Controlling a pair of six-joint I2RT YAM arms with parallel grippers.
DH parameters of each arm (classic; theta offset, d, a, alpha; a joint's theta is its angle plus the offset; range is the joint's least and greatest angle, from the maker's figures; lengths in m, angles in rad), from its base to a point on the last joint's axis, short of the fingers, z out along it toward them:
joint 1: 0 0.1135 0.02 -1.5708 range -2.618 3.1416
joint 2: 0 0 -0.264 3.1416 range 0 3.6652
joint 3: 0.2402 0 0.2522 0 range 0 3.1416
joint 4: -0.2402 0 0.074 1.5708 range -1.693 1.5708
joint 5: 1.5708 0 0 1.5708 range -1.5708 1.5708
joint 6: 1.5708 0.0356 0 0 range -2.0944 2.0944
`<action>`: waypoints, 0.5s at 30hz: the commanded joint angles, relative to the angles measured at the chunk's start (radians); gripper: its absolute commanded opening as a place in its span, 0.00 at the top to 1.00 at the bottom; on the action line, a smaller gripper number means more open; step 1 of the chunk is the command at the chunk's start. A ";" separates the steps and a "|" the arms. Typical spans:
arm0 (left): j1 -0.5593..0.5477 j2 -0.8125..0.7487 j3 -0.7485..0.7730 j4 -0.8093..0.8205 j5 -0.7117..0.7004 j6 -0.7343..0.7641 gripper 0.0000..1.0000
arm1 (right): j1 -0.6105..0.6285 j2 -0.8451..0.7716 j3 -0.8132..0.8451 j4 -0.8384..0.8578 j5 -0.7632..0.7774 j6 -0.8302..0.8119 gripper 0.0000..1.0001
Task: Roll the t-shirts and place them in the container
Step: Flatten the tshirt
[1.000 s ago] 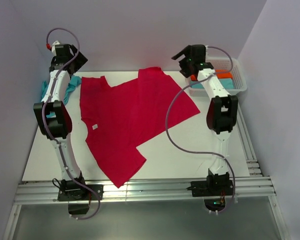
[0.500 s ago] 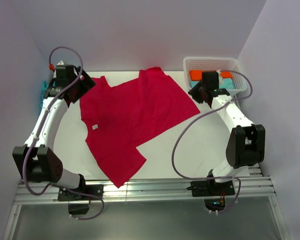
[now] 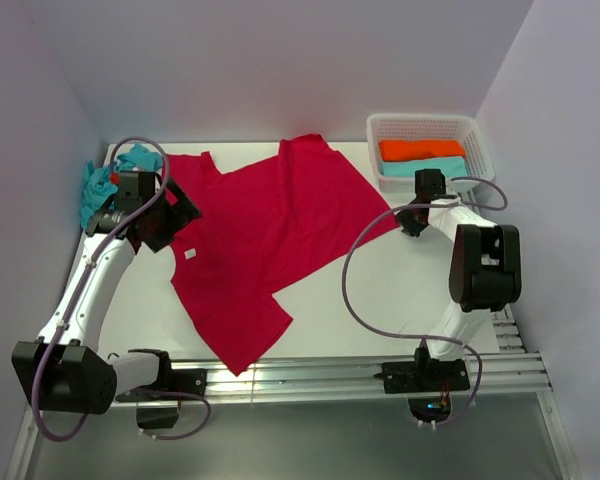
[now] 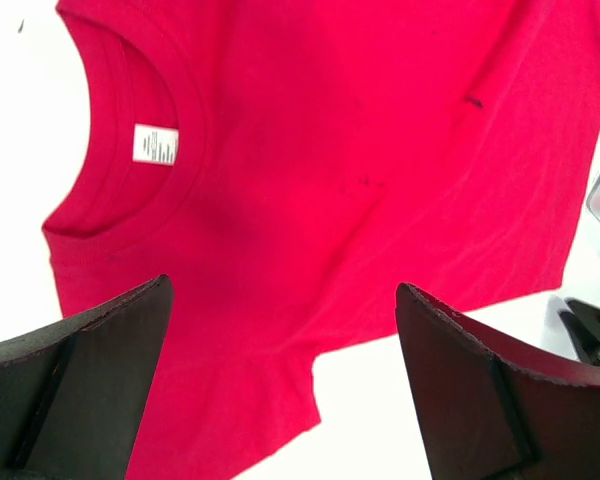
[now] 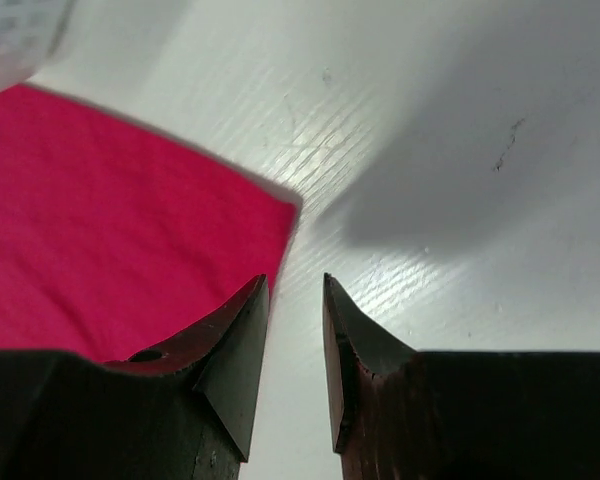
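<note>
A crimson red t-shirt (image 3: 260, 230) lies spread flat on the white table, its collar and white label (image 4: 155, 143) toward the left. My left gripper (image 3: 175, 218) hovers open over the shirt's left side near the collar, jaws wide, nothing between them (image 4: 282, 285). My right gripper (image 3: 412, 222) sits low at the shirt's right corner (image 5: 110, 240). Its jaws stand a narrow gap apart (image 5: 295, 278), with only bare table between them and the cloth edge beside the left finger. A crumpled turquoise t-shirt (image 3: 105, 182) lies at the back left corner.
A white lattice basket (image 3: 480, 150) stands at the back right with an orange and a turquoise bundle inside. Walls close in the left, back and right sides. An aluminium rail (image 3: 310, 375) runs along the near edge.
Both arms swung in from the back. The left gripper came from the corner to over the shirt's collar side. The right gripper left the basket, dropped to the shirt's right corner and narrowed its jaws.
</note>
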State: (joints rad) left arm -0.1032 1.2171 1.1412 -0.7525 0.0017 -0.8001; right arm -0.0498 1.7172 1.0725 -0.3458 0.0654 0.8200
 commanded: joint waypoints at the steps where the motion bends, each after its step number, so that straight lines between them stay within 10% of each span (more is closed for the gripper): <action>1: 0.000 -0.045 -0.018 -0.036 0.032 -0.014 0.01 | -0.009 0.063 0.055 0.041 0.045 0.005 0.64; 15: -0.032 -0.087 -0.063 -0.114 0.084 -0.042 0.01 | -0.009 0.205 0.182 0.007 0.074 0.059 0.67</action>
State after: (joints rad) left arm -0.1257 1.1530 1.0836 -0.8474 0.0597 -0.8261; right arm -0.0513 1.9011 1.2087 -0.3225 0.0994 0.8516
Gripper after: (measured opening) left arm 0.987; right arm 0.342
